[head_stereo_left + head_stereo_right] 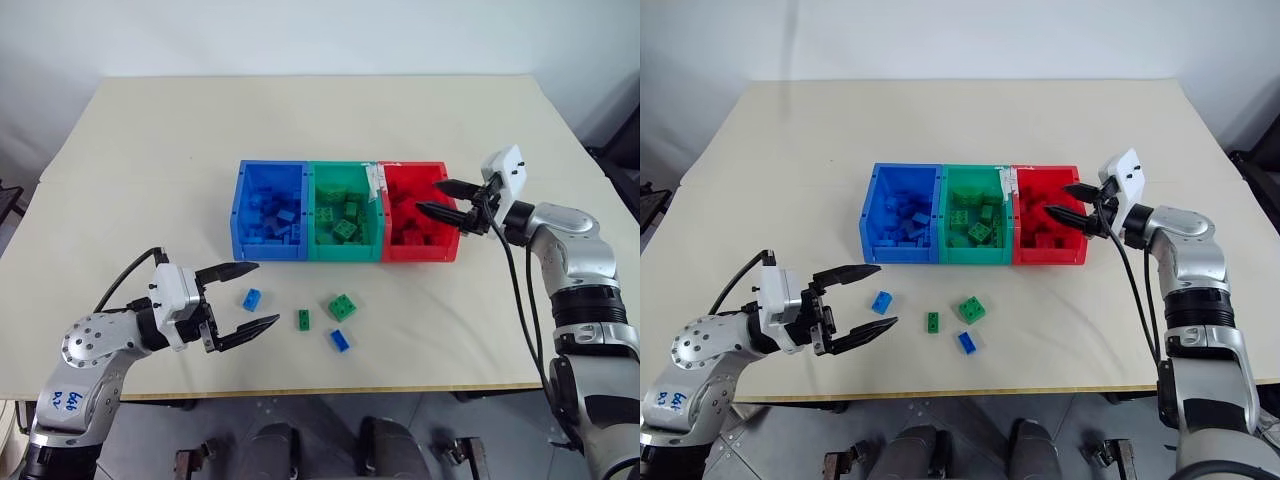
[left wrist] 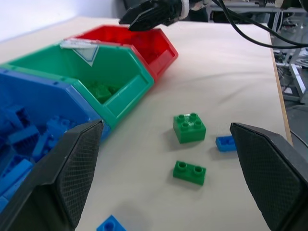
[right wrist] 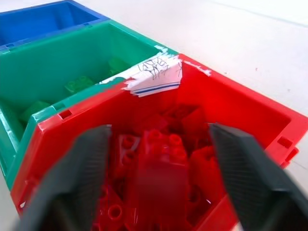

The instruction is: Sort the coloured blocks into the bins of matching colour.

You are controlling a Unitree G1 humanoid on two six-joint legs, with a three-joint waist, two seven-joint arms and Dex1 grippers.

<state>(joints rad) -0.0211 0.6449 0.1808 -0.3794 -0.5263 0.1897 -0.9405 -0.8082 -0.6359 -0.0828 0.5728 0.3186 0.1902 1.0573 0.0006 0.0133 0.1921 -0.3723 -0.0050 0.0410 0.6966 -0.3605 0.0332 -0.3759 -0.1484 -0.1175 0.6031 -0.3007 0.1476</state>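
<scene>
The bins stand joined in a row mid-table: blue bin (image 1: pixel 238 215), green bin (image 1: pixel 345 250), red bin (image 1: pixel 450 235), each holding several blocks of its own colour. My right gripper (image 1: pixel 428 196) hovers open over the red bin; a blurred red block (image 3: pixel 161 168) sits between its spread fingers, touching neither, above the red pile. Loose on the table in front of the bins lie a blue block (image 1: pixel 251 298), a narrow green block (image 1: pixel 303 319), a square green block (image 1: pixel 342 307) and another blue block (image 1: pixel 339 340). My left gripper (image 1: pixel 267 293) is open, just left of the first blue block, holding nothing.
A torn paper label (image 1: pixel 375 182) sticks to the wall between the green and red bins. The table's front edge (image 1: pixel 330 392) runs close in front of the loose blocks. Bare tabletop (image 1: pixel 300 120) stretches beyond the bins and to both sides.
</scene>
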